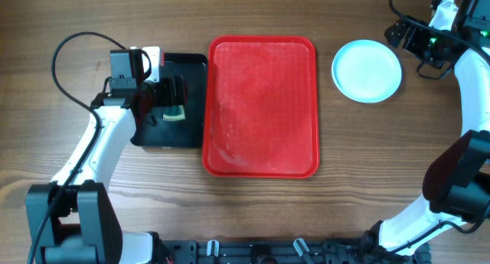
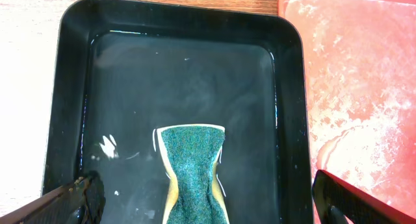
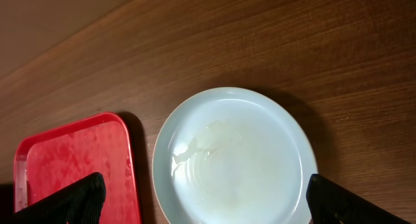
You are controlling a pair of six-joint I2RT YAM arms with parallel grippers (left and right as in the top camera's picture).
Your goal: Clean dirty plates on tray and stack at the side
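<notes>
Plates [image 1: 367, 70] on table [image 1: 367, 164], just beside tray [image 1: 260, 96]

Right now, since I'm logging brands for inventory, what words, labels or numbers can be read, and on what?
None can be read: the red tray, the black tray, the sponge and the plates bear no visible text. The white block on the left arm is too small to tell.

Left arm [image 1: 99, 141]: extends from the near-left base toward the far side, wrist turned right. Left gripper [image 1: 174, 101]: points right and down, fingers [image 2: 71, 201] spread wide.

Right arm [image 1: 475, 88]: reaches to the far-right corner. Right gripper [image 1: 400, 34]: points left, fingers [image 3: 65, 201] spread wide.
</notes>
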